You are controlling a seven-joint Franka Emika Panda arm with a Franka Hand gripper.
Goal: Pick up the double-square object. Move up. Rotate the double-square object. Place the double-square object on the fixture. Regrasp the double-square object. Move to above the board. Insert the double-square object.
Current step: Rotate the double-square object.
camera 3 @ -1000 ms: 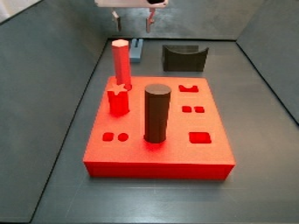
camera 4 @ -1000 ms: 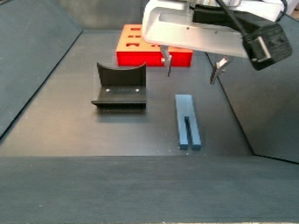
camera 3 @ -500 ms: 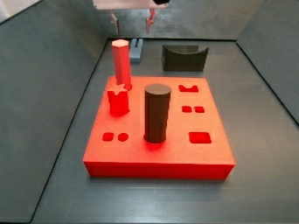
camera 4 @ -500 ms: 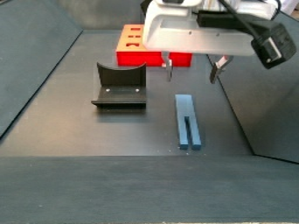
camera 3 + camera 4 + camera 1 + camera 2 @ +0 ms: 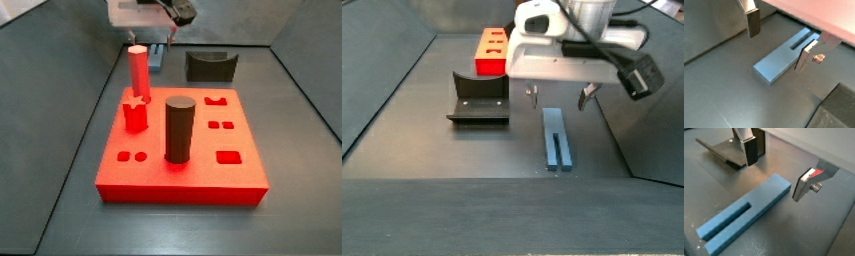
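The double-square object [image 5: 556, 138] is a slim blue-grey bar lying flat on the floor; it shows in both wrist views [image 5: 784, 55] [image 5: 744, 220] and partly in a side view [image 5: 158, 57]. My gripper [image 5: 557, 96] is open and empty, low over the bar's end nearest the board, fingers straddling it. In both wrist views the gripper [image 5: 779, 44] [image 5: 775, 174] shows one finger each side of the bar. The fixture [image 5: 478, 97] stands beside the bar, also seen in a side view [image 5: 209, 66]. The red board [image 5: 181, 140] carries pegs.
A tall red hexagonal peg [image 5: 139, 72] and a thick dark cylinder [image 5: 179, 128] stand on the board. Grey walls [image 5: 396, 60] enclose the floor. The fixture's edge shows in both wrist views [image 5: 725, 153] [image 5: 836, 110].
My gripper has come down towards the bar, with its fingers still above the bar's end. The bar, fixture and board have not moved.
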